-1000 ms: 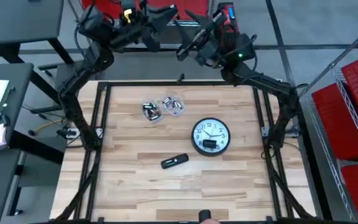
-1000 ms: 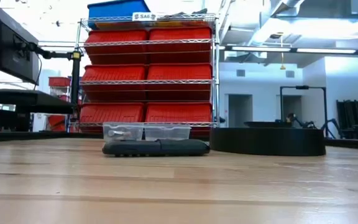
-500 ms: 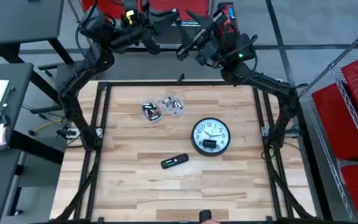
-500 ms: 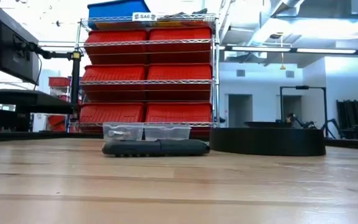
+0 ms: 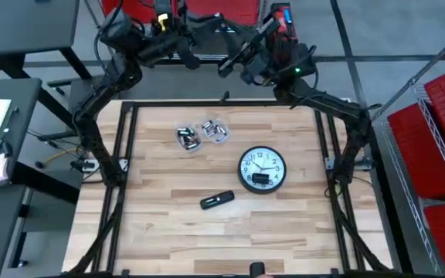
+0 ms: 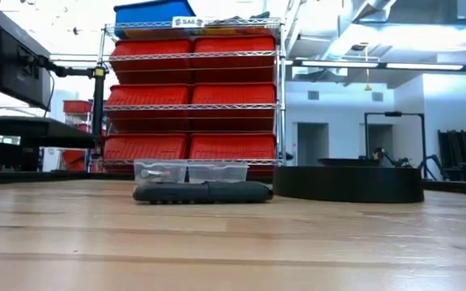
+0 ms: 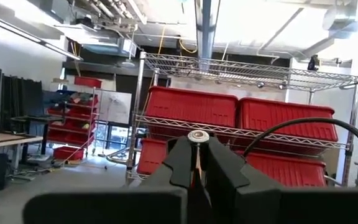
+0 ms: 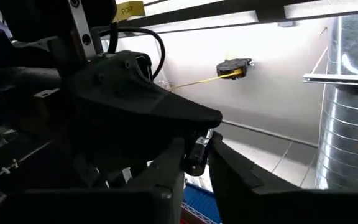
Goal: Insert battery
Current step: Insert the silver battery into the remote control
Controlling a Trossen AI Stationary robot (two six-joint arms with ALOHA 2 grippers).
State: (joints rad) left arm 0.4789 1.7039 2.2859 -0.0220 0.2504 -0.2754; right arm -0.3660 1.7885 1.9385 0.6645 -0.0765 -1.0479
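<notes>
Both arms are folded up beyond the table's far edge, above no task object. My left gripper (image 5: 226, 29) (image 7: 196, 163) is shut on a battery. My right gripper (image 5: 234, 63) (image 8: 196, 163) sits close beside it, its fingers closed around the battery; the left arm's dark body (image 8: 135, 99) fills its view. On the table lie two clear containers of batteries (image 5: 188, 138) (image 5: 215, 130), a round black-rimmed clock (image 5: 262, 170) flat at centre right, and a black remote (image 5: 217, 200) (image 6: 202, 191) lying flat nearer the front.
A black frame (image 5: 130, 108) borders the wooden tabletop on all sides. In the low view the clock (image 6: 348, 183) stands right of the remote, with the containers (image 6: 191, 170) behind it. Red bin shelves (image 6: 192, 97) lie beyond the far edge.
My left gripper has swung toward the right, closer to my right gripper, behind the table's far edge. Nothing on the table has moved.
</notes>
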